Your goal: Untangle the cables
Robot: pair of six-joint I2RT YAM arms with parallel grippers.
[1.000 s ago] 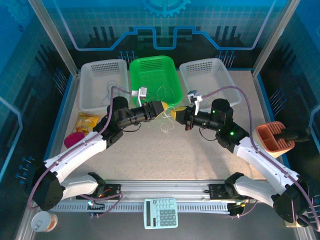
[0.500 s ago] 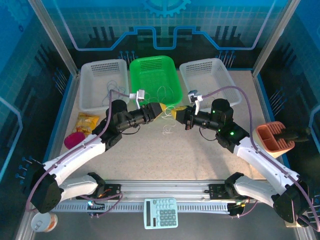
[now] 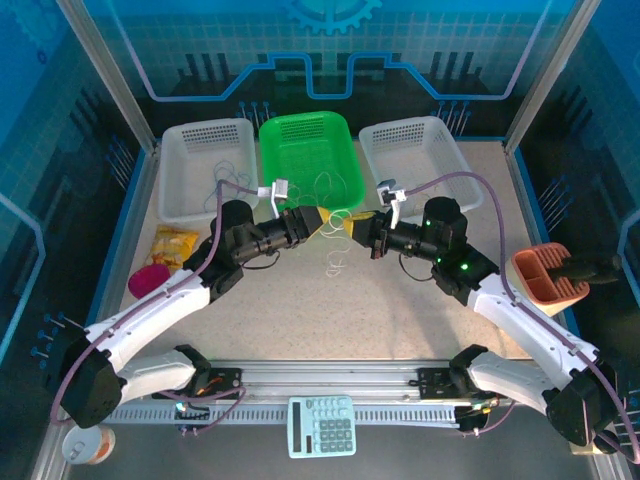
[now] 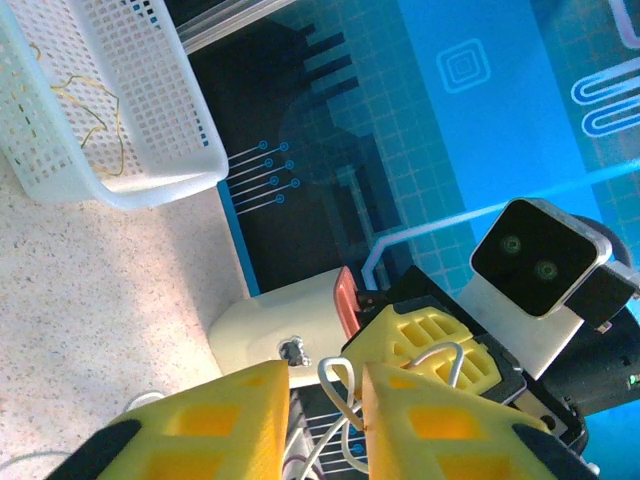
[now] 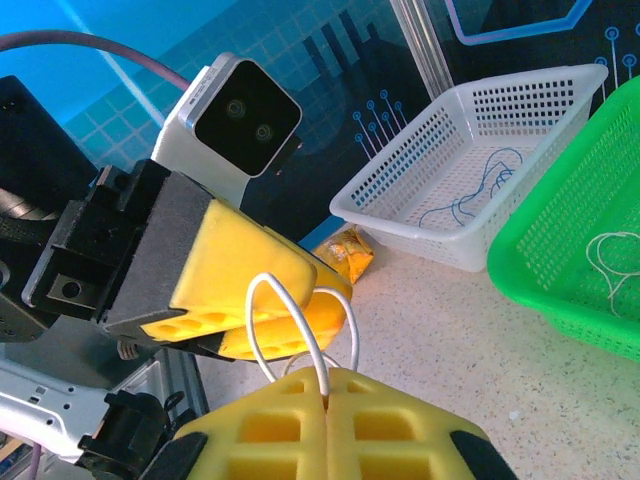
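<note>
The step in hand is getting the second grip before the pull-apart. Both arms meet fingertip to fingertip over the table (image 3: 330, 320), sharing a strand of the cables (image 3: 335, 252).

The right gripper (image 5: 325, 385) has its jaws pressed together on a white loop (image 5: 290, 300), which arches up out of their seam toward the opposing fingers. The left gripper (image 4: 325, 378) has its jaws a little apart, and a white strand runs through the narrow gap. No pad visibly bites on it. The rest of the tangle hangs just below both sets of jaws, down toward the tabletop.

Next, I judge, the left jaws need to close on that strand. The grippers can then draw away from each other, slowly, since thin wire may slip or snag.

Bare table lies open behind each set of jaws and beneath them. On their far side, close by, is the near wall of the green basket (image 3: 295, 150). It is flanked by two white baskets (image 3: 195, 135), so a pull that way could catch on a rim.
</note>
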